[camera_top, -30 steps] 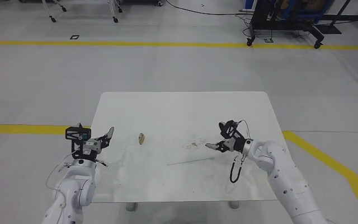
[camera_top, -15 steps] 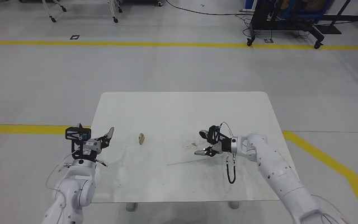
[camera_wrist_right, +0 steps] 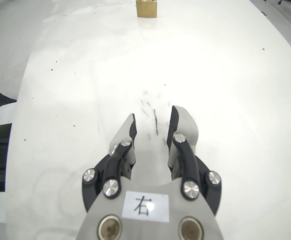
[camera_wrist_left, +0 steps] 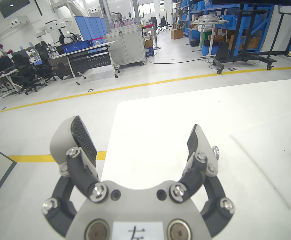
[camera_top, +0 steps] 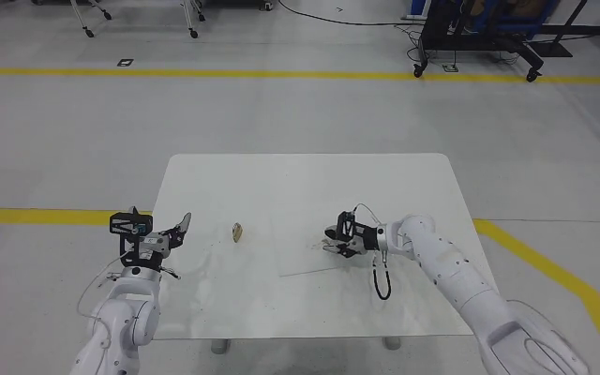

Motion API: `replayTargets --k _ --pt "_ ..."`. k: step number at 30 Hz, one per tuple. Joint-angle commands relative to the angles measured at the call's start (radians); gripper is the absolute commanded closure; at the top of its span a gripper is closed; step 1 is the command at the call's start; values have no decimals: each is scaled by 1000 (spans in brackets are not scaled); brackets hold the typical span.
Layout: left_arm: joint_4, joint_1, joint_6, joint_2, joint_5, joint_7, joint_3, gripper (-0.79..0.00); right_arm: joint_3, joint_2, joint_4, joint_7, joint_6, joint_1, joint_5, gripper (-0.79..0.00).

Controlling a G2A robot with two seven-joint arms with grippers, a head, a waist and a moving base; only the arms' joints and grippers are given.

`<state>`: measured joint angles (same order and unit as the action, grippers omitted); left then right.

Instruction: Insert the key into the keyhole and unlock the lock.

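key (camera_wrist_right: 156,123) a thin sliver on the table (camera_wrist_right: 68,91), mid-frame, between your right gripper (camera_wrist_right: 152,113) fingers, spread apart | stay low, close squarely or it'll likely skid | lock (camera_wrist_right: 146,9) top centre, well apart | left gripper (camera_wrist_left: 136,122) wide apart, empty

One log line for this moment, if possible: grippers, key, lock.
right gripper: open, astride key | key: on table, ungrasped | lock: on table, apart | left gripper: open, at table edge
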<state>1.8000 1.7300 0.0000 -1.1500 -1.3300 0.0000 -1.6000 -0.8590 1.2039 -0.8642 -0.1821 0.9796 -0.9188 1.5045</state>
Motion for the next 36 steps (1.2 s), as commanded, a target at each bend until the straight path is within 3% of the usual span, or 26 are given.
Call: replayTargets --k 1,4,16,21,24,26,36 --pt "0 0 0 0 0 0 0 -785 7 4 9 -2 -20 8 8 -163" --pt "0 0 0 0 0 0 0 -785 21 10 19 -11 -33 18 14 0" --pt "0 0 0 0 0 0 0 -785 28 0 -4 -142 -6 26 62 0" --pt "0 0 0 0 0 0 0 -785 -30 -36 -87 -258 1 -12 82 0" --pt "0 0 0 0 0 0 0 -785 -102 -59 -136 -335 -45 -65 32 0" --pt "0 0 0 0 0 0 0 -785 -143 -74 -185 -383 -18 -104 -10 0" --pt "0 0 0 0 0 0 0 -785 -177 -83 -195 -389 -7 -127 -46 0"
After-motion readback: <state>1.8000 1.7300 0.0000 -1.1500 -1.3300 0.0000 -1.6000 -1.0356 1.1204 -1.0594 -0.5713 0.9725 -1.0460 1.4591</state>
